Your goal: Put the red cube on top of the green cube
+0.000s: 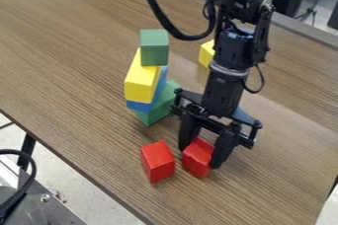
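red block: flat-faced, angular, loose, camera side of the block stack.
black two-finger gripper: pinching a red cube, beside the red block, right and camera side of the stack.
green cube: matte, crisp-edged, topping the stack above a long yellow block.
table: streaky wood grain.
step: grasp, likely made; cube seemingly unlifted.
next: straight lift clear of the stack, then gentle centred lowering.
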{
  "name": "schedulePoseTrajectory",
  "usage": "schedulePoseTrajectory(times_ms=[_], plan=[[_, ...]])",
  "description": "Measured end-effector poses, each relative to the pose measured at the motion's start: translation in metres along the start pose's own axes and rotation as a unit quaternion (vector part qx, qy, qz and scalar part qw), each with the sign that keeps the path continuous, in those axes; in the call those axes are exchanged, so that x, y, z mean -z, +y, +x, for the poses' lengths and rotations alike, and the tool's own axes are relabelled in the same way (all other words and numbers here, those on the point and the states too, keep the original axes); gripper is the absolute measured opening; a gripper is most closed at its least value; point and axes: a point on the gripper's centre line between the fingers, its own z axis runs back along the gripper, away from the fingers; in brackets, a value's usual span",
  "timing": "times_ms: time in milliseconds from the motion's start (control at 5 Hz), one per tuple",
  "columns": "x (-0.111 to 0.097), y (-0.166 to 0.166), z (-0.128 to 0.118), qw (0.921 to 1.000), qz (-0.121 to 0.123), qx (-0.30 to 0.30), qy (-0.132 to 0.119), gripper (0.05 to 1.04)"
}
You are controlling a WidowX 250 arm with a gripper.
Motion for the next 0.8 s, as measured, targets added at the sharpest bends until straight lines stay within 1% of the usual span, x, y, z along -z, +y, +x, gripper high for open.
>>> schedulePoseTrajectory(times_ms=[200,400,600,800], plan=[[-0.006,-0.008,-0.001,0.9996,-0.023,0.015,-0.009,0.579],[-0.054,-0.03,0.008,0.9916,-0.075,0.039,-0.099,0.579],[-0.1,-0.04,0.021,0.9775,-0.099,0.049,-0.18,0.579],[-0.129,-0.033,0.028,0.9723,-0.099,0.027,-0.21,0.579]])
